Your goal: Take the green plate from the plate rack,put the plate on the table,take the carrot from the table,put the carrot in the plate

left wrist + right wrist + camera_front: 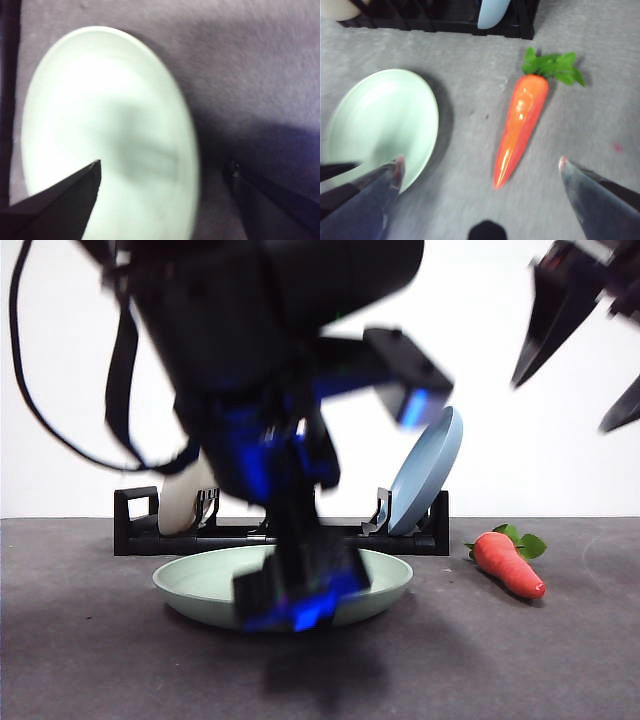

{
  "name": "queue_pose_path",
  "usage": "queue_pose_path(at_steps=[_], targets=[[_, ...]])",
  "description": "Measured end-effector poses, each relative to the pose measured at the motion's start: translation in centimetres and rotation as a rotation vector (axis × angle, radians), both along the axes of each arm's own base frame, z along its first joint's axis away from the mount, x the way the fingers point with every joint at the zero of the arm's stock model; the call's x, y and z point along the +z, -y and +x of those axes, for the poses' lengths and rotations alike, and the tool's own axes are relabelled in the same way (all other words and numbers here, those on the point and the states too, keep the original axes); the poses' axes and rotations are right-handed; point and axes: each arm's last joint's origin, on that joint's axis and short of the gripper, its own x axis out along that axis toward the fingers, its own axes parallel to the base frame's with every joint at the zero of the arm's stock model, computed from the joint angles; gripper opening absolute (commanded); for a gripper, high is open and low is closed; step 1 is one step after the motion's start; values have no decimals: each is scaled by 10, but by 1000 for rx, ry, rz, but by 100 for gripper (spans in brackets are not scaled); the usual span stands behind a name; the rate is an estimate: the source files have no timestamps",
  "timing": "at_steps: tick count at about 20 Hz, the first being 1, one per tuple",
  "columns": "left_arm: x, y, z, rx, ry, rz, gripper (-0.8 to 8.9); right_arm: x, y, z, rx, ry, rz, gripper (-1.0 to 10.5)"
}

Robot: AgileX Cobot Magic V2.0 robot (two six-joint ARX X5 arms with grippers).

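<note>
Right wrist view shows the right gripper (480,167) spread wide above the carrot (521,125), beside the plate (380,125); it should descend centred. Left gripper (165,172) hangs open over the plate.

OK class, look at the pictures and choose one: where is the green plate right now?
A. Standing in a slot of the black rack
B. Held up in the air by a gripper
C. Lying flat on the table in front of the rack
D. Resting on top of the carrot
C: the green plate lies flat on the table in front of the plate rack, with the carrot apart to one side.
</note>
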Motion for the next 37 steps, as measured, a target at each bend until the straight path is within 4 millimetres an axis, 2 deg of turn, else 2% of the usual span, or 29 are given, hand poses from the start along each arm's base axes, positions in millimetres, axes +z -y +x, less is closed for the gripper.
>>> queue_pose_path(at_steps=[2,6,10,11,13,17,22,23,25,28,32,34,37], targets=[[28,1,-2,31,8,-75,408,-18,-9,17,-9,-23,-31,594],[107,-8,-19,91,-18,-260,408,-58,-32,48,-25,-54,-103,593],[182,-37,-47,102,-67,-486,407,-98,-45,69,-59,-81,-163,581],[199,-48,-54,103,-61,-557,407,-105,-46,72,-72,-90,-167,521],[222,-68,-65,103,-45,-671,407,-111,-46,75,-87,-95,-169,433],[239,-99,-77,134,-50,-782,407,-112,-46,77,-114,-79,-194,340],[251,-127,-89,189,-82,-901,408,-121,-46,78,-118,-107,-199,339],[253,-132,-91,195,-85,-929,408,-123,-46,79,-118,-110,-202,314],[257,-141,-96,193,-85,-968,408,-123,-46,79,-122,-111,-199,146],[260,-147,-98,195,-81,-991,408,-123,-46,79,-123,-112,-197,-18],[260,-147,-98,196,-81,-990,407,-122,-47,78,-119,-115,-198,-17],[259,-147,-98,196,-81,-989,408,-111,-53,73,-101,-96,-193,-17],[259,-147,-98,196,-81,-989,407,-69,-84,54,-8,65,-137,-17]])
